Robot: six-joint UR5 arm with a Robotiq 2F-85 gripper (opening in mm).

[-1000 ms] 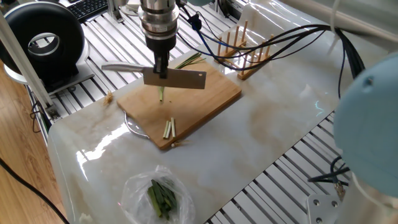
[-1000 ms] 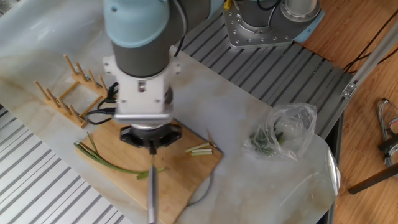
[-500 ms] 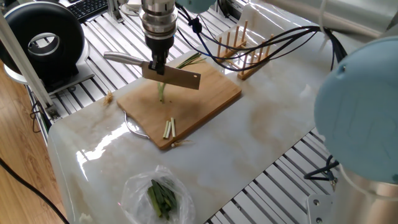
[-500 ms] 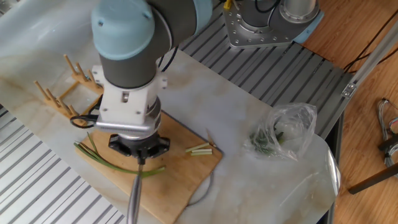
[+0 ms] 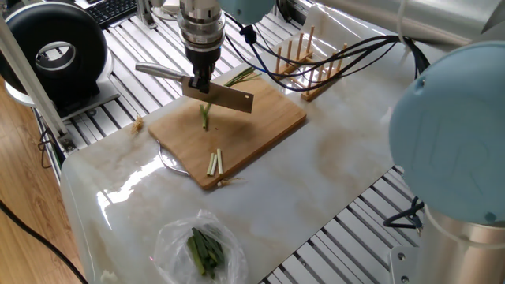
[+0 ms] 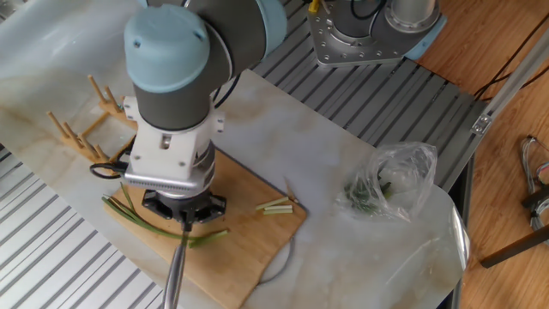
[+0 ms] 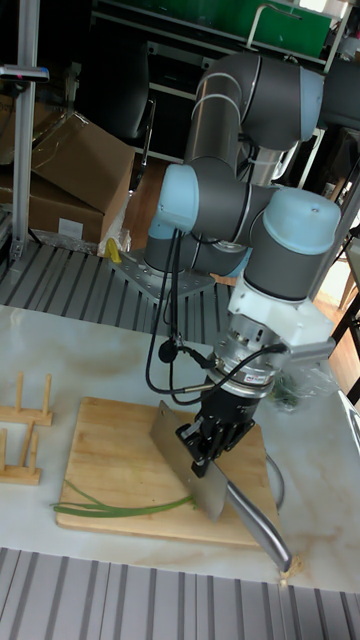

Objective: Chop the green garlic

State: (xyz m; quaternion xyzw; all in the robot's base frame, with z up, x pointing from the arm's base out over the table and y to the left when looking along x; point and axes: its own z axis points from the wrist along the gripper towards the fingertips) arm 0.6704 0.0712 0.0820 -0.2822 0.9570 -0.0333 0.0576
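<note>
From one fixed view, my gripper (image 5: 200,82) is clamped on the knife (image 5: 223,96), blade tilted, hanging over the cutting board (image 5: 260,122) — the green garlic (image 5: 206,115) lies right under it, with three cut sticks (image 5: 215,162) near the board's front edge. From the other fixed view, the stalk (image 6: 150,225) curves across the board beneath my wrist. In the tall fixed view, the blade (image 7: 190,460) seems to touch the stalk — hard to be sure.
</note>
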